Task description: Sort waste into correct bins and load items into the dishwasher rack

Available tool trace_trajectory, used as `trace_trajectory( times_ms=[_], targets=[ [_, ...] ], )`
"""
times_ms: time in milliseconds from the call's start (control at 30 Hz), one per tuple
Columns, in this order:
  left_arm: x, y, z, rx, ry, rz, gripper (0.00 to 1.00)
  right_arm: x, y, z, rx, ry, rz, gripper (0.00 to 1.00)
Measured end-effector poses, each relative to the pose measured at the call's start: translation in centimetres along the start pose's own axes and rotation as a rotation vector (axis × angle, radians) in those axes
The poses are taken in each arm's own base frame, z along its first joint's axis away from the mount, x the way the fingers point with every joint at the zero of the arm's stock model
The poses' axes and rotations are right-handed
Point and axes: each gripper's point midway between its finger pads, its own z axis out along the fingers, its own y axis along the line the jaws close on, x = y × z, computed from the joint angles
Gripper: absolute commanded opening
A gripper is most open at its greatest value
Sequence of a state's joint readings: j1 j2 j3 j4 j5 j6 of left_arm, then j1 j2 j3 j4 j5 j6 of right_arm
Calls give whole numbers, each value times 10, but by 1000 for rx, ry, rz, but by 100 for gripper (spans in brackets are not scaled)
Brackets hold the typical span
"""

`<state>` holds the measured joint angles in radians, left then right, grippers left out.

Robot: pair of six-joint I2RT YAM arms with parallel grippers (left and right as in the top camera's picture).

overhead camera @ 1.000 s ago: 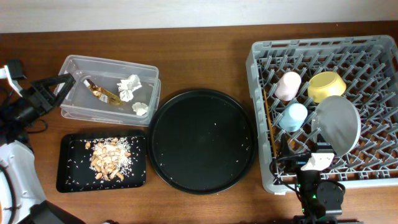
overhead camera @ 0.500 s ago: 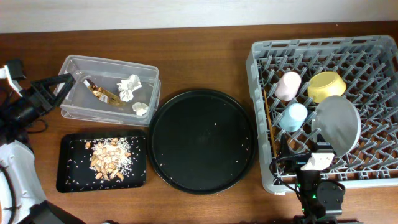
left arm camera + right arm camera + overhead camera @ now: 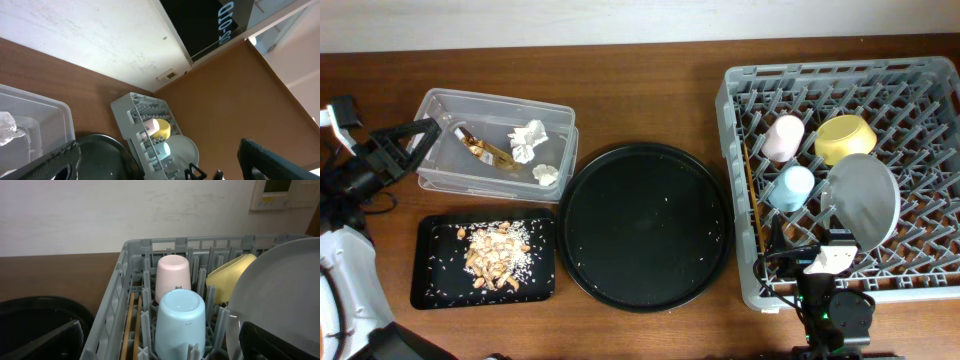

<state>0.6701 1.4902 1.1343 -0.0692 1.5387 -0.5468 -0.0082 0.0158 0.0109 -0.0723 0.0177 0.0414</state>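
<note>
Rack (image 3: 840, 68): big grey grid crate with pegs, at the right end of the bench.
- pink cup (image 3: 783, 138) and blue cup (image 3: 792, 187) are both mouth-down between pegs. Pink is behind blue in the right wrist view.
- yellow bowl (image 3: 845, 138) is tipped on its side, just right of the pink cup.
- plate (image 3: 865, 200) is pale and round, stands on edge and leans, just right of the blue cup and in front of the bowl.
- chopsticks (image 3: 752, 200) are thin wood, lying side by side in the channel along the rack's left wall.

Clear tub (image 3: 500, 100) is at the far left. It holds two crumpled white tissue balls (image 3: 528, 140) and a gold-brown crinkled wrapper (image 3: 485, 150), with the wrapper left of the tissues.

Shallow black tray (image 3: 428, 270) is in front of the tub. It holds a pile of beige food scraps (image 3: 495, 252) with rice-like bits scattered around it.

Round black tray (image 3: 645, 225) sits between the tub and the rack, with only a few specks on it.

Left end effector (image 3: 159, 150) has its fingers spread wide and holds nothing. It sits just off the tub's left end.

Right end effector (image 3: 161, 326) also has its fingers spread wide and holds nothing. It is at the rack's near edge, facing the blue cup.
</note>
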Motion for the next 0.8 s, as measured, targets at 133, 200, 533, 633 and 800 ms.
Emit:
trace_trajectory(
  times_ms=[133,200,533,633,800],
  targets=[
    [0,0,0,0,0,0,99,0,0,0,0,0,0,98],
    [0,0,0,1,1,0,99,0,0,0,0,0,-1,98],
    [19,-13,35,64,94,2,99,0,0,0,0,0,0,98],
    [28,-19,48,89,132,-9,99,0,0,0,0,0,0,98],
    [73,-34,99,149,279,-57,99,0,0,0,0,0,0,98]
  ],
)
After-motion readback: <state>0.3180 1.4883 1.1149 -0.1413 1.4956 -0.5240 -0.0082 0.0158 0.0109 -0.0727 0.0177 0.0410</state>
